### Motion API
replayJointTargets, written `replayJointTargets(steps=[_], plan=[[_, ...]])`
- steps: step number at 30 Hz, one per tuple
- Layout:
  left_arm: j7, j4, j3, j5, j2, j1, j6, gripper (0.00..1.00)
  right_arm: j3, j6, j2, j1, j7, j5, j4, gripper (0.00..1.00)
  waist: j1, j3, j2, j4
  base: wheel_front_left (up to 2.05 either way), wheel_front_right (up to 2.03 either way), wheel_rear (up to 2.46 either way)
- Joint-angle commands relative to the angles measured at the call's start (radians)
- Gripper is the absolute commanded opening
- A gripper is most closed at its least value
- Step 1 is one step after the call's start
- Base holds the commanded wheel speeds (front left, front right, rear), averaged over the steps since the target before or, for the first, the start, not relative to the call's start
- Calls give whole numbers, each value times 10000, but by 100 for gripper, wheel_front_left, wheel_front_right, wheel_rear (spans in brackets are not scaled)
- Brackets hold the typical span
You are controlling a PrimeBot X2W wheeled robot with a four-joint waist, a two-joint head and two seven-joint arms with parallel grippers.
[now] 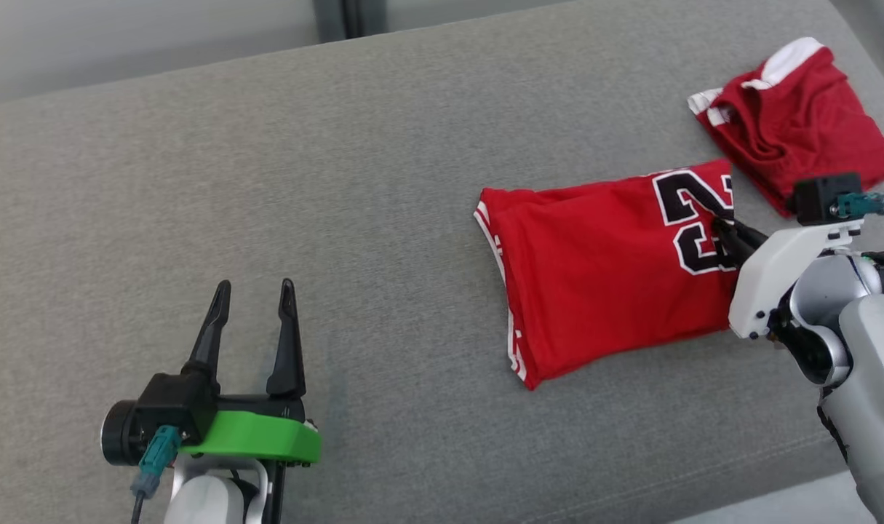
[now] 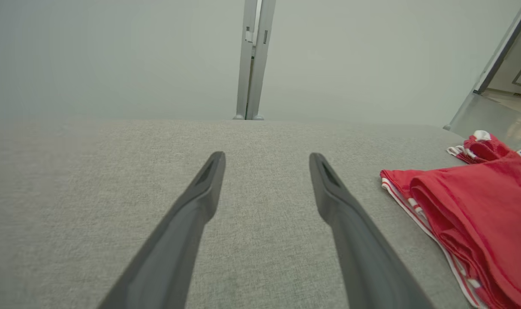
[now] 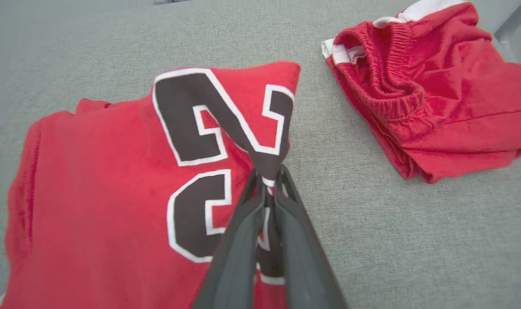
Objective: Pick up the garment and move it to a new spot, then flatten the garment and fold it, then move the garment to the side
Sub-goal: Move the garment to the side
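Observation:
A folded red garment (image 1: pixel 602 269) with large black numbers edged in white lies on the grey cushion, right of centre. My right gripper (image 1: pixel 722 225) is shut on the garment's right edge, at the numbers; in the right wrist view the fabric (image 3: pixel 114 184) is pinched and puckered between the closed fingertips (image 3: pixel 266 178). My left gripper (image 1: pixel 256 295) is above the cushion far to the lower left, open, with nothing between its fingers (image 2: pixel 209 180). The garment's striped hem (image 2: pixel 457 223) shows at the right of the left wrist view.
A second red garment (image 1: pixel 791 116) with white trim lies folded at the far right, just beyond the held one (image 3: pixel 427 94). The grey cushion (image 1: pixel 267 182) stretches wide to the left. Its back edge meets a pale wall with a metal post (image 2: pixel 254 60).

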Motion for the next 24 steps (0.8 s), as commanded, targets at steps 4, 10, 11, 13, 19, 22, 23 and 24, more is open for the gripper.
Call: replayJointTargets(steps=[4, 10, 11, 13, 19, 22, 23, 24], plan=[[-32, 21, -12, 179, 223, -455, -77, 100, -420, -19, 231, -340, -177, -94, -109, 0, 0, 937, -1, -2059, 0, 0, 0], [-30, 80, -66, 222, 308, -698, -124, 100, -610, -19, 502, -628, -374, -300, 56, 0, 0, 1050, -1, -2257, 0, 0, 0], [-30, 75, -72, 215, 317, -711, -123, 100, -620, -19, 526, -675, -388, -319, 87, 0, 0, 1052, -1, -2213, 0, 0, 0], [-30, 40, -19, 197, 343, -711, -53, 100, -600, -19, 561, -781, -441, -367, 127, 0, 0, 1044, -1, -2092, 0, 0, 0], [-30, -81, 178, 54, 353, -643, 35, 100, -622, -19, 500, -1332, -559, -624, 266, 0, 0, 962, -1, -1621, 0, 0, 0], [-30, -113, 241, 9, 336, -614, 62, 100, -606, -19, 457, -1791, -472, -758, 403, 0, 0, 921, -1, -1410, 0, 0, 0], [-30, -118, 234, -3, 322, -617, 47, 100, -630, -19, 423, -2009, -426, -822, 484, 0, 0, 911, -1, -1316, 0, 0, 0], [-30, -122, 240, -15, 315, -621, 41, 100, -648, -19, 398, -2197, -375, -868, 557, 0, 0, 906, -1, -1249, 0, 0, 0]])
